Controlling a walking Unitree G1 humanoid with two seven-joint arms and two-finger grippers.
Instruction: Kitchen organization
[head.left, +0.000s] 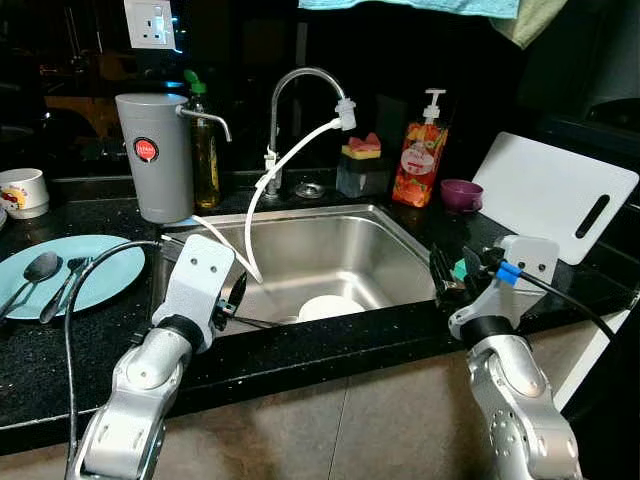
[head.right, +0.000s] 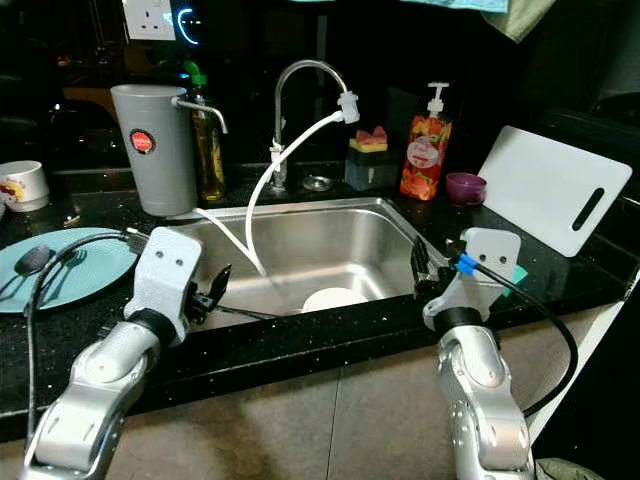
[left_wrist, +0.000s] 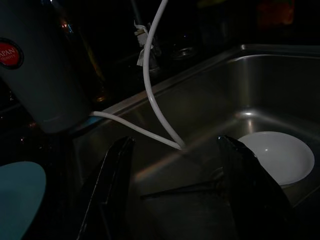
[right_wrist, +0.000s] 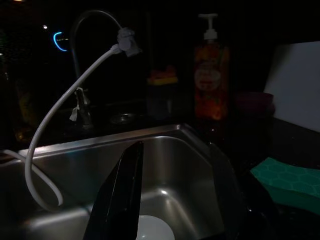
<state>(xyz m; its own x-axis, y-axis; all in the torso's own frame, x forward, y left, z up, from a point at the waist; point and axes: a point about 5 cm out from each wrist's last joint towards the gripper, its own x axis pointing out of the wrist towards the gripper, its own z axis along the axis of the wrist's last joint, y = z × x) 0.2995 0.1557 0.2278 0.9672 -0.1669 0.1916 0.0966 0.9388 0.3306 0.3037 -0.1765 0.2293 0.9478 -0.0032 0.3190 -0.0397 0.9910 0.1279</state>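
A white bowl (head.left: 330, 306) lies at the bottom of the steel sink (head.left: 385, 235). On the left counter a teal plate (head.left: 105, 270) carries a spoon (head.left: 38, 268) and a fork (head.left: 66, 282). My left gripper (head.left: 238, 295) hovers over the sink's front left edge, open and holding nothing; its wrist view looks past both fingers (left_wrist: 112, 185) to the bowl (left_wrist: 277, 156). My right gripper (head.left: 440, 275) is at the sink's front right corner, also open and empty. A green sponge (right_wrist: 292, 182) lies on the counter just beside it.
A faucet (head.left: 300, 85) with a white hose (head.left: 262, 195) hangs into the sink. Behind stand a grey canister (head.left: 153, 155), an oil bottle (head.left: 206, 150), a sponge holder (head.left: 362, 165), a soap dispenser (head.left: 420, 150) and a purple cup (head.left: 461, 194). A white cutting board (head.left: 555, 195) leans at right; a mug (head.left: 22, 190) stands far left.
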